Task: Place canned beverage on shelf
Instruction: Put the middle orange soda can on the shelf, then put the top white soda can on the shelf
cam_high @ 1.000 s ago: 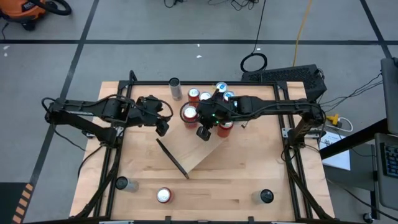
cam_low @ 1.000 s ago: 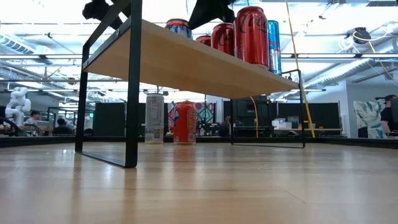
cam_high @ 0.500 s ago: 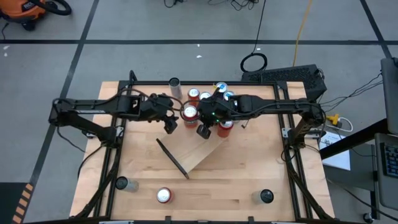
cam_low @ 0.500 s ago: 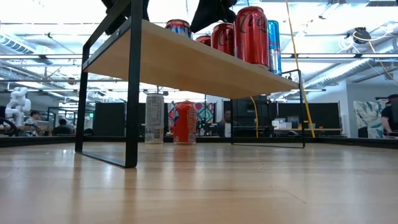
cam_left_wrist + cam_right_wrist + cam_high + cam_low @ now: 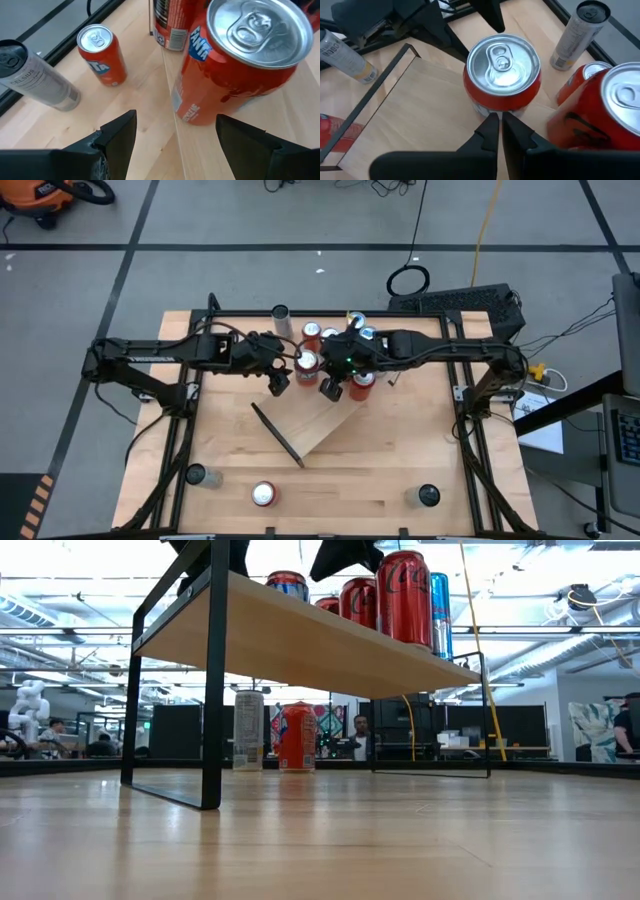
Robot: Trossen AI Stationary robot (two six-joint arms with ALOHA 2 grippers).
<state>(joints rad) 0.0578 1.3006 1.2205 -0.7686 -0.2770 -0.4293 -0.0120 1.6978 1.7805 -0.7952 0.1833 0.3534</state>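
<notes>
Fanta can (image 5: 305, 361): one, standing upright on the shelf (image 5: 325, 425) right at the board's edge, between my two grippers; it is orange-red with a white side label, a plain silver top and the tab unpulled.

Counts from the high view:
- one shelf, lying at an angle across the middle of the table (image 5: 400, 470)
- two grippers
- six cans bunched at the shelf's far end, the Fanta can among them
- one tall can (image 5: 281, 321) just beyond on the table
- three more cans well apart along the table's near edge: two dark ones (image 5: 195, 475) (image 5: 428, 496) and a red one (image 5: 263, 494)

The arms hide part of the bunch, so I cannot say exactly which of those stand on the board and which on the table. In the low view I make out five cans on the shelf.

The left gripper (image 5: 175, 125) sits just beside the Fanta can with its fingers apart and nothing between them; the can stands just ahead of the fingertips, not gripped.

The right gripper (image 5: 497, 125) is on the can's other side with its fingers pressed together, the tips right at the can's wall; I cannot tell whether they touch it.
</notes>
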